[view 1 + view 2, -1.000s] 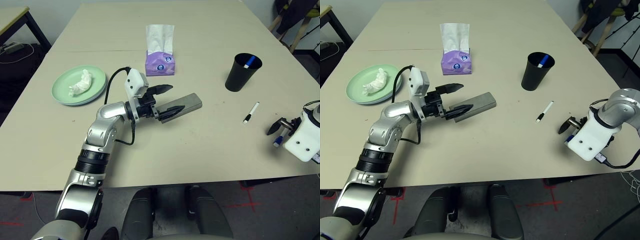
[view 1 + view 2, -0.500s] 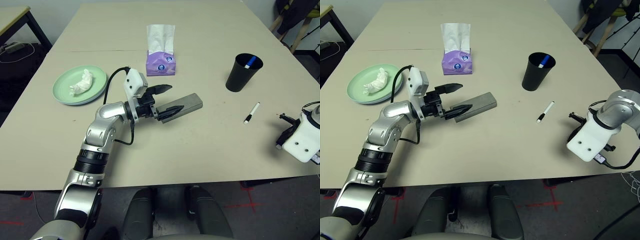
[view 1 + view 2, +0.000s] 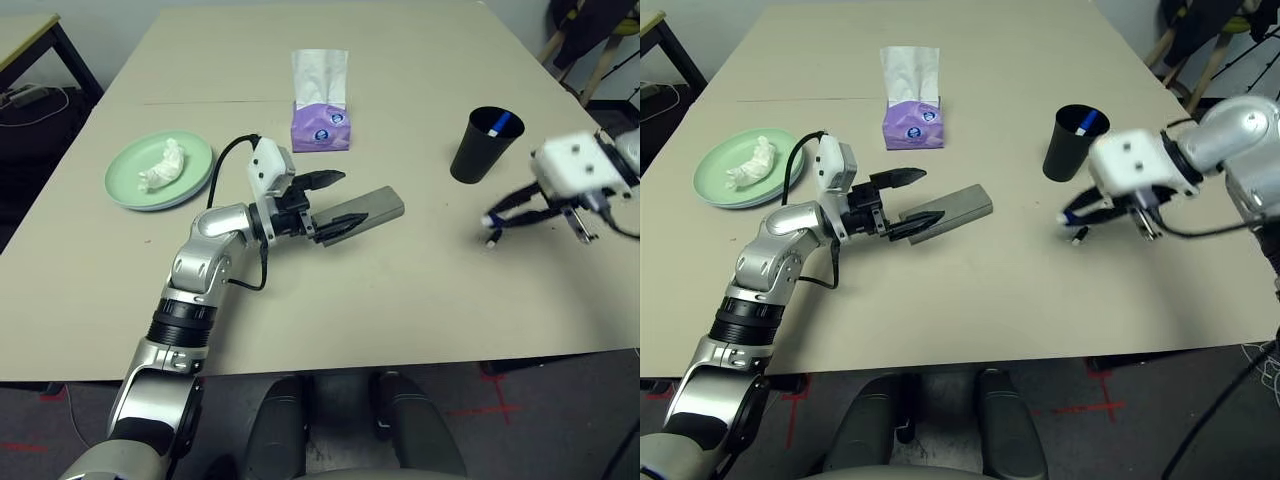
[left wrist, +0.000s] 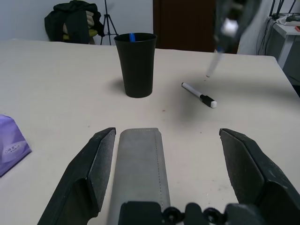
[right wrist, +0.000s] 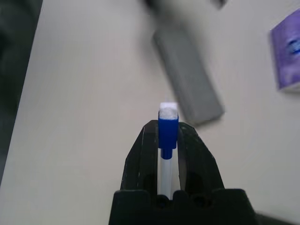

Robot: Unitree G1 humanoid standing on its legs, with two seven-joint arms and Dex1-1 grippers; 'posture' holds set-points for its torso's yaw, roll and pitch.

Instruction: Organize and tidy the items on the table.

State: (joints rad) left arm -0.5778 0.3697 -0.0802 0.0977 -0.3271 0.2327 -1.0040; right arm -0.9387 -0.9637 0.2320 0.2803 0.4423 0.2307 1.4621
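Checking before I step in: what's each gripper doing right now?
Left gripper: open, above the grey case, not gripping it.
Right gripper: closed on a blue-capped marker.

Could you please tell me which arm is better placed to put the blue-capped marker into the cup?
The right, I'd say: its claw already grips the marker near the cup, while the left claw stands open above the grey case.

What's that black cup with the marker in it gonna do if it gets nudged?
The black cup would probably tip before sliding far, since it is tall and narrows towards its base. It looks stiff, likely plastic, and probably light. The blue-ended marker leaning inside would likely rattle.
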